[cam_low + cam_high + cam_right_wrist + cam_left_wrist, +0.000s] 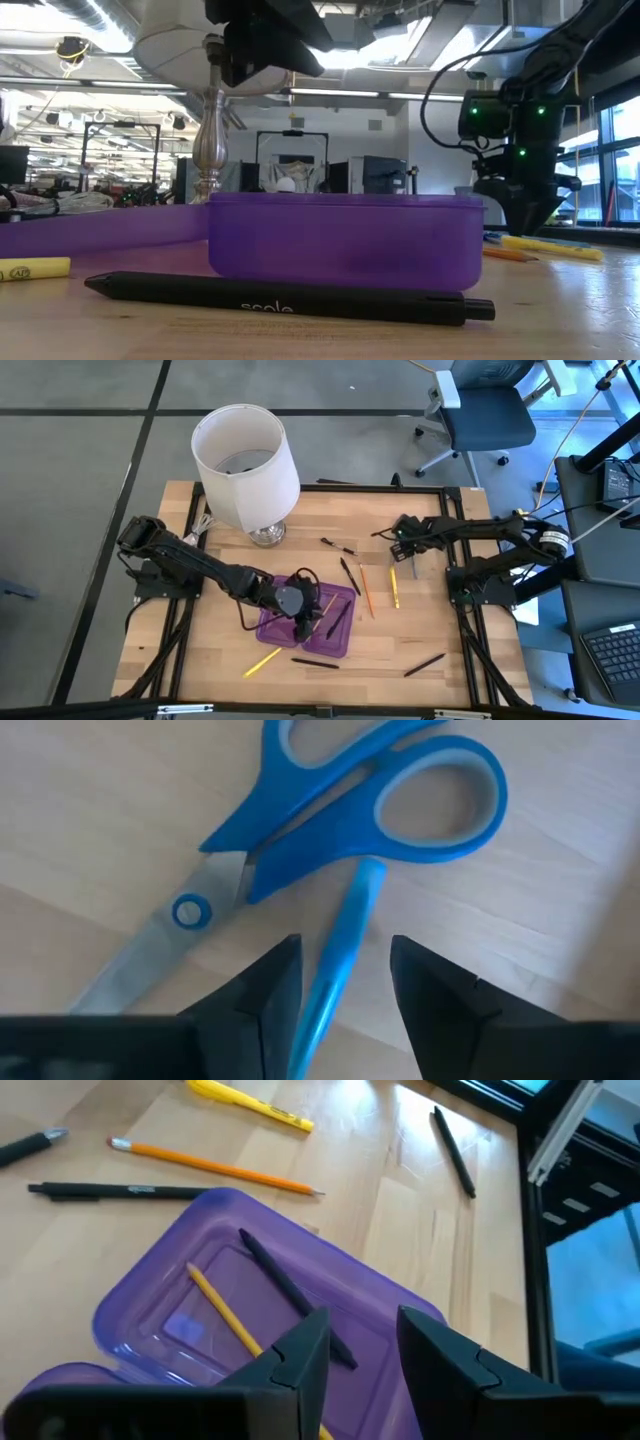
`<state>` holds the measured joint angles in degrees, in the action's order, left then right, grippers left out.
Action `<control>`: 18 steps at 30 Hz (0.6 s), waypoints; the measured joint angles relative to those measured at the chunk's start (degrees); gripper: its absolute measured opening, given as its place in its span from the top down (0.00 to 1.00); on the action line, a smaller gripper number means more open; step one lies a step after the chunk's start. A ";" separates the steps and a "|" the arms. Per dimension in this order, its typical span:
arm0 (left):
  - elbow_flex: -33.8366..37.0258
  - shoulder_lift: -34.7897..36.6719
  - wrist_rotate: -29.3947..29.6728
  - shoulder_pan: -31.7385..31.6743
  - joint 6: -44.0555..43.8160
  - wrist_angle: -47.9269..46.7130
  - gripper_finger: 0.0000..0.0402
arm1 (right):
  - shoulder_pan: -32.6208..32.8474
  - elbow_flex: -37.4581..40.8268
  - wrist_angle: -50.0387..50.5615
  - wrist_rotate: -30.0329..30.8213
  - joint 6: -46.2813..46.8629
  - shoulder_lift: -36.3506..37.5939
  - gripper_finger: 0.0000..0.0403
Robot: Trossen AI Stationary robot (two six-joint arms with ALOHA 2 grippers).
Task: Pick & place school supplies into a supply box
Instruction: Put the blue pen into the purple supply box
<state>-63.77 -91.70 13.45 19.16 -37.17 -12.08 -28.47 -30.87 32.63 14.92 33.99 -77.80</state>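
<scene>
**Operator:** Report the state of the jaws, right arm first.

**Technician:** The right gripper [342, 995] has its jaws spread, with a thin blue pen [340, 955] lying between them on the table [420, 630]. They do not appear to be clamped on it. The blue-handled scissors [340, 810] lie just beyond, blades together, one handle loop touching or nearly touching the pen's end.

**Operator:** And the left?

**Technician:** The left gripper [362, 1350] hovers over the purple supply box [160, 1295], jaws spread and holding nothing. A yellow pencil [222, 1312] and a black pen [290, 1292] already lie in the open half beneath it.

**Operator:** Handling notes for the remaining supplies?

**Technician:** The pens and pencils look light, stiff and smooth (likely to roll if nudged); grip each mid-shaft, across its length. The scissors look heavier at the handles. Take them near the pivot or across the shut blades, since the loops are probably too wide for the jaws.

**Operator:** What lies loose outside the box?

**Technician:** An orange pencil [215, 1168], a yellow marker [250, 1102] and several black pens, one of them [290, 296] just in front of the box.

**Operator:** Anything unclear?

**Technician:** In the high view the left arm covers part of the box, so its full contents cannot be confirmed. The scissors are hard to pick out there, under the right gripper. The white lampshade [245, 465] hides the table beneath it.
</scene>
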 joint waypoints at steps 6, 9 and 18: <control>0.00 0.16 2.40 0.01 -0.11 -2.12 0.71 | -0.98 -0.28 -0.91 -1.07 0.11 -2.47 0.65; 0.04 1.61 6.34 0.47 -0.59 -5.58 0.71 | -0.98 -0.24 -1.30 -1.50 0.14 -2.53 0.73; 0.04 7.46 22.71 5.53 -7.00 -19.83 0.71 | -0.62 -0.22 -0.88 -2.61 0.09 -2.49 0.93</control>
<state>-63.72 -84.24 36.16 24.69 -44.17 -31.90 -29.09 -31.09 31.75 12.31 34.07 -80.29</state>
